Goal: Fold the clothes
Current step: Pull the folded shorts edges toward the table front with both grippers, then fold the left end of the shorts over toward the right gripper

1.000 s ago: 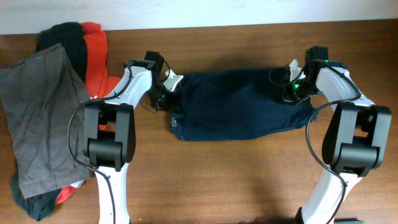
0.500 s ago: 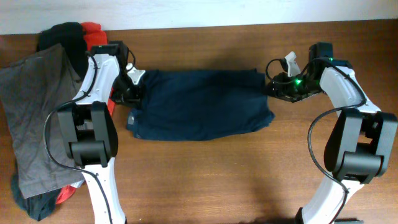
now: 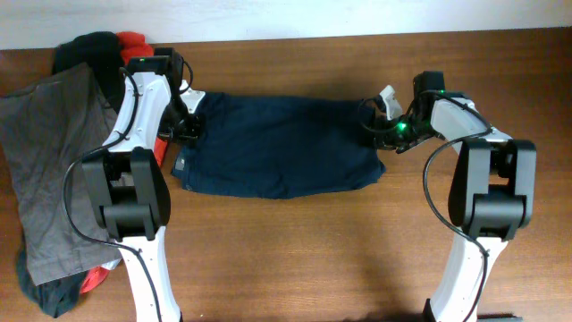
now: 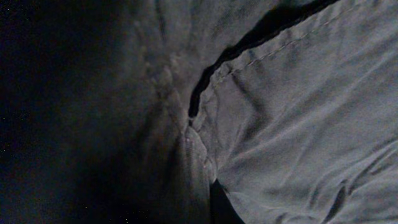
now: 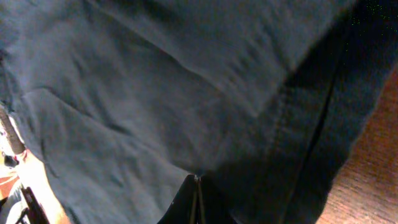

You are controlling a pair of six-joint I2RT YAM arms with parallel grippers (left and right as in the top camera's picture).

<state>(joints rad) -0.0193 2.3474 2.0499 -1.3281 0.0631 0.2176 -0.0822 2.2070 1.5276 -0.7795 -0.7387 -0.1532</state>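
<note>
**Desk:** What's around the work? Anything in the way?

**Op:** Wooden table (image 3: 313, 259). On the far left there's a heap, with a grey garment (image 3: 49, 170) spread on top. Red-orange cloth (image 3: 136, 67) and black cloth (image 3: 89, 49) show at the heap's far end. More red and dark cloth pokes out under the near end. My left arm (image 3: 134, 98) runs along the heap's right edge, crossing over the red-orange cloth.

**Desk:** Where are the shorts against the grippers?

**Op:** The navy shorts (image 3: 281, 156) lie mid-table, spread crosswise between the arms, their left edge near the heap.
- **Left side:** The left gripper (image 3: 189, 123) sits on their far-left corner. Its wrist view is all shorts (image 4: 298, 124), with a stitched hem crossing the frame and the left half in shadow. The fingers are mostly hidden by cloth, so I can't tell whether they're apart or together.
- **Right side:** The right gripper (image 3: 380, 132) sits at the far-right corner, where the cloth rises in a small peak. Its wrist view is also filled by shorts (image 5: 124, 93), with bare wood at the lower right. The dark fingers (image 5: 214, 208) meet at bottom centre in a thin line, cloth drawn into it. I read that as clamped on the shorts.

**Desk:** Counts?

**Op:** Two arms, two grippers. One pair of navy shorts and one grey garment. Red-orange shows in two spots and dark cloth in two. I can't tell whether each is a single piece.
</note>
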